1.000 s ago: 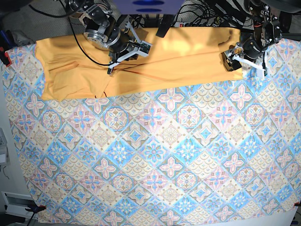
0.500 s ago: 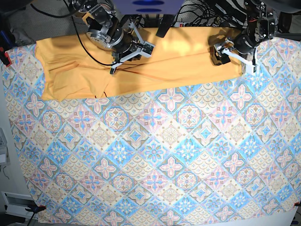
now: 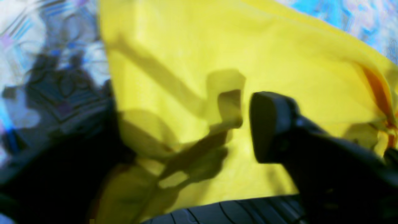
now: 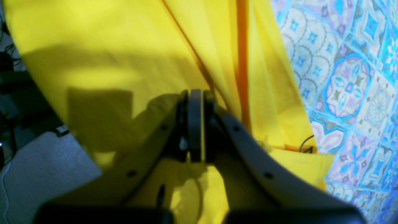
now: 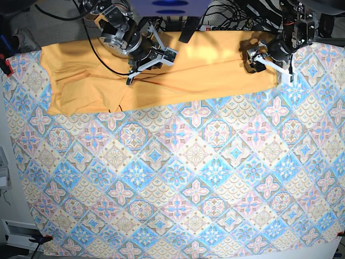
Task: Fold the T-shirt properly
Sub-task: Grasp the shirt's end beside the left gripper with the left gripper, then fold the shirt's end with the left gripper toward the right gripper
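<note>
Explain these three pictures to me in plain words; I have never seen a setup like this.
This is a robot with two arms, each ending in a two-fingered gripper. One picture looks down from above; the other two come from cameras on the wrists. On the blue-pink patterned tablecloth lies a large yellow-orange cloth T-shirt, folded into a long band along the far edge. The right gripper, at the overhead picture's left, is shut, holding nothing, above the shirt. The left gripper, at the overhead picture's right, sits over the shirt's other end; its picture is blurred, but it is open and not gripping the cloth.
</note>
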### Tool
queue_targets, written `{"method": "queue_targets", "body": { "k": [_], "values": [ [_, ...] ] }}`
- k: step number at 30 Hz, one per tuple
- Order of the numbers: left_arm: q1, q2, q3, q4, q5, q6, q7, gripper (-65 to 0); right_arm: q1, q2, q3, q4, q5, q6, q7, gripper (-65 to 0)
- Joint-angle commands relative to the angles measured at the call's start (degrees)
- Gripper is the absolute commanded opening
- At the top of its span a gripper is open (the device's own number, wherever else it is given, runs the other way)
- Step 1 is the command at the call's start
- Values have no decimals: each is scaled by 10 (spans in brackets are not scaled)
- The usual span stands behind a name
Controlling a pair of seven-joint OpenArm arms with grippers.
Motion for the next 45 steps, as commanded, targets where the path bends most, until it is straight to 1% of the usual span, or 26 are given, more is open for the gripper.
{"method": "queue_targets", "body": {
  "k": [1,3,5,6,8,11,14,16,19,21,26,29,32,39,45],
  "values": [
    [2,-6,-2,6,-5,-2,-3,-340,1,0,1,8,0,-4,8,-642],
    [1,-6,-6,6,-5,-2,-3,-478,1,0,1,8,0,-4,8,-642],
    [-4,-2,-28,6,-5,-2,-3,-580,1,0,1,8,0,-4,8,-642],
    [-5,1,-37,6,-5,-2,-3,-611,1,0,1,8,0,-4,8,-642],
    [-6,10,-62,7,-5,-2,-3,-650,1,1,1,8,0,-4,8,-643],
    [-6,14,-99,10,-7,-2,-3,-650,1,3,1,8,0,-4,8,-643],
    [-6,14,-114,11,-7,-3,-3,-650,1,3,1,8,0,-4,8,-643],
    [-6,11,-115,11,-7,-3,-7,-650,1,3,1,8,0,-4,8,-643],
    [-6,10,-115,11,-7,-3,-32,-650,1,3,1,8,0,-4,8,-643],
    [-6,9,-115,11,-7,-3,-35,-650,0,3,1,8,0,-4,9,-643],
    [1,15,-110,75,-6,-3,-32,-650,0,3,1,8,0,-4,9,-643],
    [9,15,-78,117,-6,-3,-32,-650,1,3,2,8,0,-4,9,-643],
    [10,15,-47,137,-7,-3,-32,-650,1,3,5,8,0,-4,9,-643],
    [6,15,59,147,-7,-3,-34,-650,1,3,6,8,0,-4,9,-643],
    [-21,17,145,154,-7,-1,-34,-650,1,3,6,8,0,-4,9,-643]
  ]
}}
